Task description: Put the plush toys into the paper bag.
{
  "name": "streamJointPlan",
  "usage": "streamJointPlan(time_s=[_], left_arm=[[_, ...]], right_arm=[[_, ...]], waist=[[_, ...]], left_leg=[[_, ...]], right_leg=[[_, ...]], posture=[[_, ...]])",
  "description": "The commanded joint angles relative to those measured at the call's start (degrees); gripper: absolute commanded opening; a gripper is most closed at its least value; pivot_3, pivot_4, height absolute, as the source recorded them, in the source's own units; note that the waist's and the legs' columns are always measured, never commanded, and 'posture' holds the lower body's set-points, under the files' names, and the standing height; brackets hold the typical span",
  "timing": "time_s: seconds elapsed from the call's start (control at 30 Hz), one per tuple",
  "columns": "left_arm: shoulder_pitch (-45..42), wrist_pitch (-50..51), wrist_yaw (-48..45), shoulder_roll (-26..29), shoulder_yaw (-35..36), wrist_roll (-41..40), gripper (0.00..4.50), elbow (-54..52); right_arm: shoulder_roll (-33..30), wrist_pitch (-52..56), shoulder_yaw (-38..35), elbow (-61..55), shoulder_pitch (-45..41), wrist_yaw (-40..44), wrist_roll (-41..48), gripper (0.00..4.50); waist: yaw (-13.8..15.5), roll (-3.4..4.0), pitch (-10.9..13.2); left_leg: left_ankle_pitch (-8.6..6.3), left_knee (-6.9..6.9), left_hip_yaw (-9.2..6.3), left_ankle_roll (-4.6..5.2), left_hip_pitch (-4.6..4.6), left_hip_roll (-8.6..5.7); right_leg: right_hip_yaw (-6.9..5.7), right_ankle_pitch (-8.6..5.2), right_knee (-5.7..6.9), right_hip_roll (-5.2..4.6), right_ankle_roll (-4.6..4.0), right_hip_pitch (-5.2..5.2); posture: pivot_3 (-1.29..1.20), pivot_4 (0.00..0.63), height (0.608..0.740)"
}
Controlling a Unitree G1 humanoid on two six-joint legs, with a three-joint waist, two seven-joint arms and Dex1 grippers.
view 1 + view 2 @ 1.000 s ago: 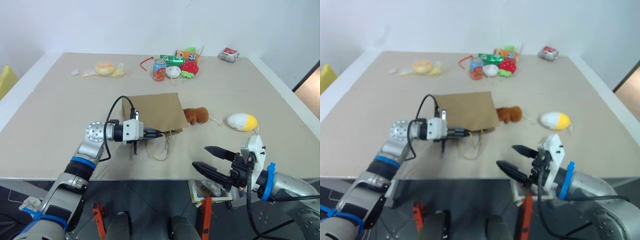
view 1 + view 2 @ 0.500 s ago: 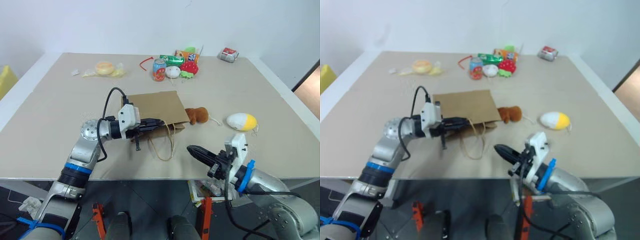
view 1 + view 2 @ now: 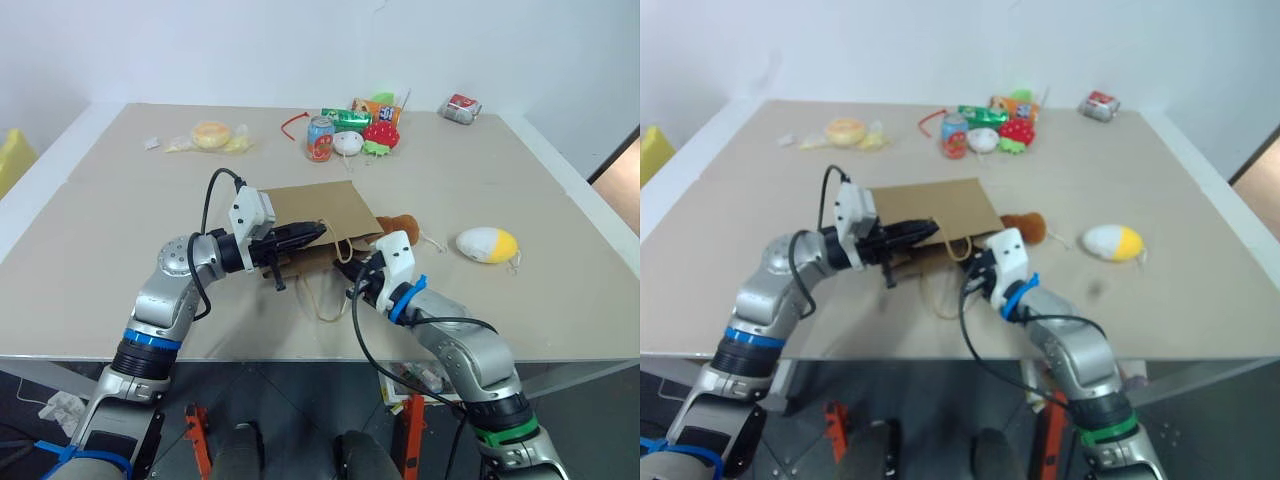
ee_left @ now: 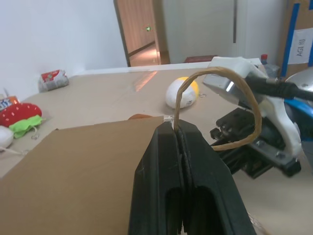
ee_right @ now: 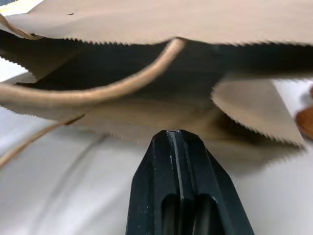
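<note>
This looks like a lab or test room set up for robot trials. A big plain beige table stands against a bare white wall, and cables trail off its near edge. By the far edge sits a staged jumble of props: a soda can, a red strawberry toy, a wrapped bun and a crushed can at the far right corner. The left wrist view catches a wooden door and blue tape on a board.
</note>
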Motion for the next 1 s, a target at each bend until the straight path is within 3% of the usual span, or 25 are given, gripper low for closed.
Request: streamJointPlan(time_s=[0.03,0.3,0.63,0.77,1.0], left_arm=[[-1.5,2.87,1.13,-0.23,1.47,-1.76,0.0,-3.14],[-2.49,1.31,4.21,-2.02,2.88,-0.73,0.0,-3.26],[-7.72,2.19,18.67,-6.34,7.18,3.32,0.0,3.02],[-8.64,2.24,18.98,-7.13,7.34,2.26,0.0,2.88],[-4.64,-8.63,13.56,-7.9,4.19,3.32,0.0,-4.65]], right_arm=[[4.88,-3.73,3.76,6.72,-7.85,-1.62,-5.86,0.03],[8.66,-1.7,5.98,13.27,-10.64,-3.58,-10.98,0.03],[9.99,-2.1,3.55,14.18,-10.41,-3.91,-12.19,0.03],[10.13,-1.98,3.32,13.89,-9.98,-3.67,-12.9,0.03],[10.71,-1.67,2.85,13.51,-9.33,-3.88,-13.19,0.03]], waist=[[-0.03,0.01,0.01],[-0.14,0.02,0.01],[-0.04,0.02,0.01],[-0.15,0.02,0.01],[-0.14,0.02,0.01]], left_leg=[[0.0,-0.02,-0.01,0.0,0.0,0.0],[0.01,-0.01,-0.1,-0.01,0.02,0.03],[0.01,-0.01,-0.16,-0.01,-0.02,0.03],[0.01,-0.02,-0.16,-0.01,0.0,0.03],[0.01,-0.02,-0.16,-0.02,-0.01,0.03]], right_leg=[[0.0,-0.01,0.01,0.01,-0.01,0.0],[0.01,0.01,0.11,0.11,-0.01,-0.06],[0.01,0.0,0.11,0.15,0.03,-0.06],[0.02,0.01,0.12,0.16,0.05,-0.06],[0.01,0.01,0.11,0.16,0.04,-0.07]], posture=[[0.0,0.15,0.74],[0.0,0.15,0.74],[0.0,0.15,0.74],[0.0,0.15,0.74],[0.0,0.15,0.74]])
